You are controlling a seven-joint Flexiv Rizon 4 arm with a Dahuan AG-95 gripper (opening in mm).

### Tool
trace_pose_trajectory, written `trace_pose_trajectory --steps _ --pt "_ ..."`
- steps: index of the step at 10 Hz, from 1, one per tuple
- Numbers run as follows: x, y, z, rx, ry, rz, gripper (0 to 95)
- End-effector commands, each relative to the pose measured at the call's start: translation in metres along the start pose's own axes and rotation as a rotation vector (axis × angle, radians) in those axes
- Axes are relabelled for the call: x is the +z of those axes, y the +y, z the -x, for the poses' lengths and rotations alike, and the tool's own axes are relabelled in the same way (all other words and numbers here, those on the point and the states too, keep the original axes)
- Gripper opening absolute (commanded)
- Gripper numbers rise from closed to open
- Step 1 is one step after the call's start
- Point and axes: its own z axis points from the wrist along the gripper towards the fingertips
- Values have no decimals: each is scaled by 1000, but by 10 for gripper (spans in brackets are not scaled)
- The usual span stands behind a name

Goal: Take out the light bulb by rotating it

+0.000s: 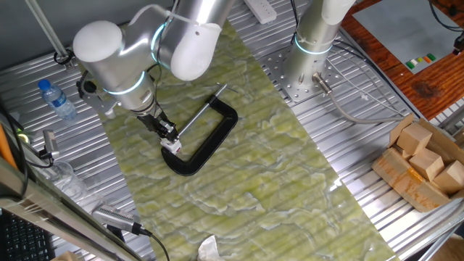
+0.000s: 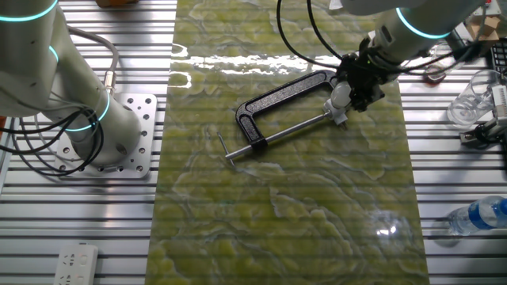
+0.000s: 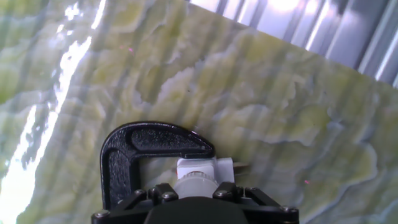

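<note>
Gripper closed around the light bulb, which sits in a white socket held at the jaw end of the black C-clamp on the green mat.

Step judged: unscrewing under way; next calls for wrist rotation, then a straight lift. All views show the socket under the fingers; the fixed views alone show the clamp's screw bar.
</note>
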Motion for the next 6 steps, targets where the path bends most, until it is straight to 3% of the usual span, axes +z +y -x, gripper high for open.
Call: trace_pose_trajectory --steps 1,4,6 --pt "-1 0 0 -233 15 -43 0" --pt "-5 1 -1 -457 31 -58 0" --pt "-9 3 -2 -507 40 -64 0"
